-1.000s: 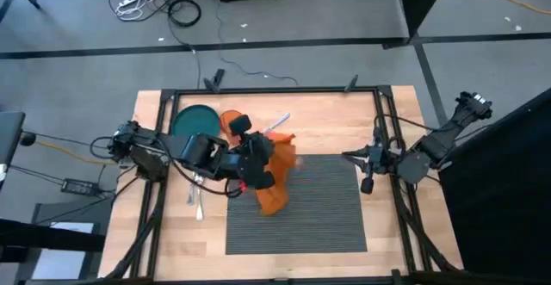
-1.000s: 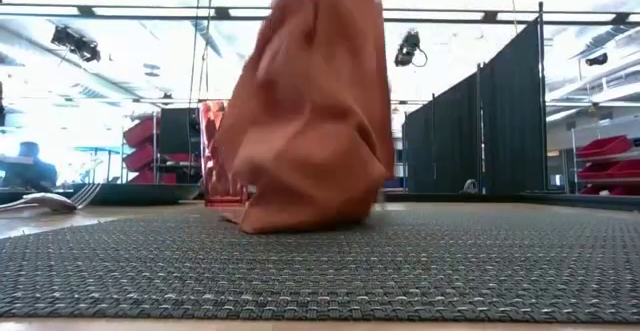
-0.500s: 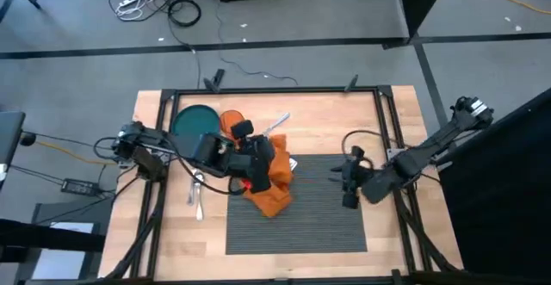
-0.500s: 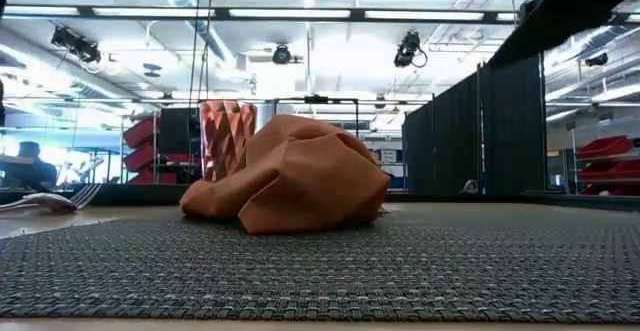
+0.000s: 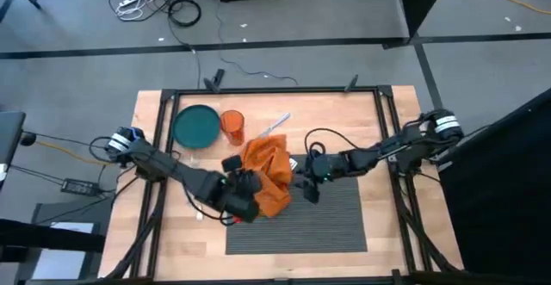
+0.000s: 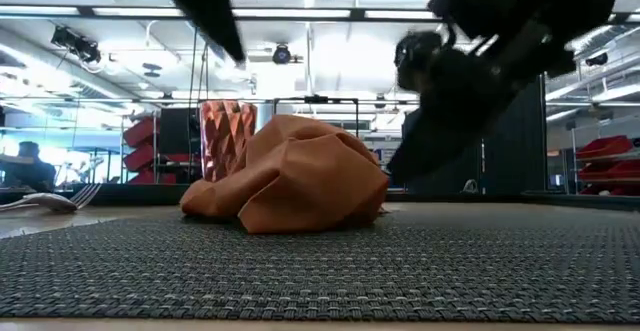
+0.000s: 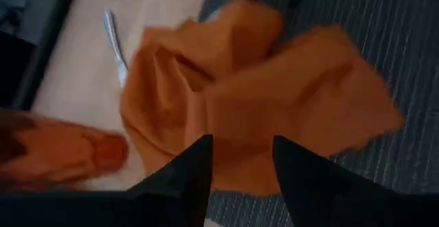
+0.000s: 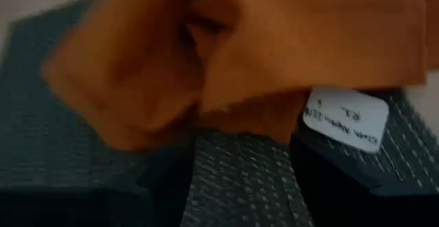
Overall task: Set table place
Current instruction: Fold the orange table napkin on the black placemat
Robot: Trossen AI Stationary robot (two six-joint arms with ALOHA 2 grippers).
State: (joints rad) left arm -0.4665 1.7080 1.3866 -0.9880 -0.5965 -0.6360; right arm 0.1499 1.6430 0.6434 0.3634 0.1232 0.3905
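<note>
The dark grey ribbed placemat [image 5: 318,220] lies flat on the wooden table [image 5: 344,117]. An orange napkin [image 5: 267,175] sits in a crumpled heap on the mat's far left corner, partly on the wood. My left gripper [image 5: 245,201] hovers open at the heap's near left side, raised above it [image 6: 215,21]. In its wrist view the napkin [image 7: 260,103] lies beyond the fingers. My right gripper [image 5: 301,184] is open, low over the mat at the heap's right side. In its wrist view the napkin [image 8: 274,42] and its white label [image 8: 346,121] are just ahead.
A teal plate [image 5: 196,126] and an orange faceted cup [image 5: 232,126] stand at the far left. A silver utensil [image 5: 274,127] lies beyond the napkin. A fork [image 6: 50,201] rests on the wood left of the mat. The mat's near and right parts are bare.
My left gripper has let go of the napkin, which hung upright below it and has fallen into a crumpled heap on the mat's far left corner. The gripper has then drawn toward the near edge. My right arm has swung from the table's right edge to the napkin's right side.
</note>
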